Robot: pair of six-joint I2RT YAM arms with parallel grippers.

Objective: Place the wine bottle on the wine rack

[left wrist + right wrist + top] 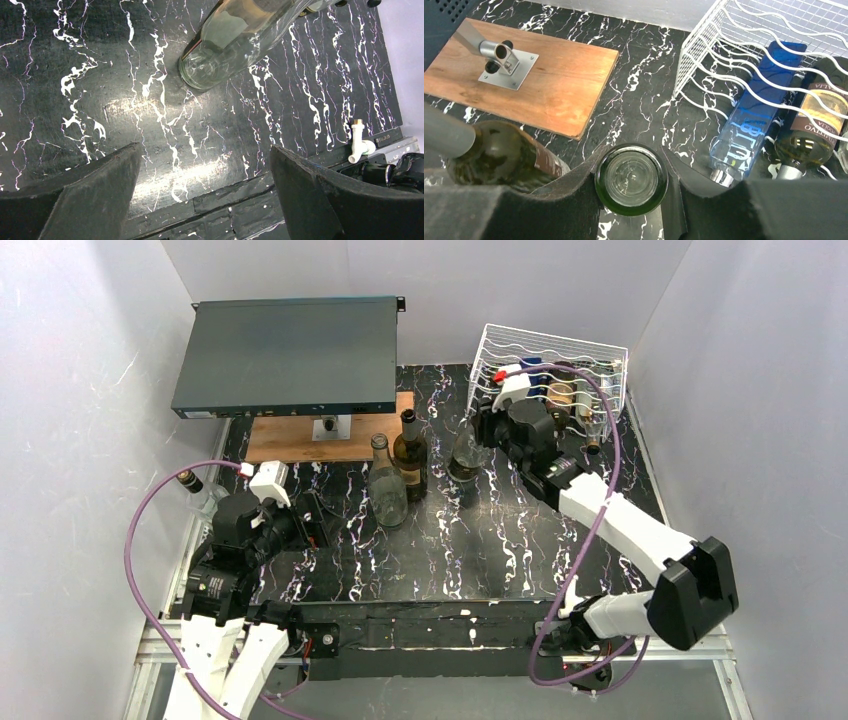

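Across the black marbled counter (440, 560), toward one o'clock, the white wine rack (550, 350) is sitting with a blue bottle (749, 120) lying in a lower cradle. Just at the rack's nine o'clock I am pinching the green wine bottle (631, 178) in my right jaws, which are hugging both sides of the glass; whether it is off the counter I cannot tell. My left jaws are hanging spread and empty near eight o'clock. I am judging this the grasp-and-lift step. Next I am expecting to raise the bottle, tip it level and slide it into a free cradle.
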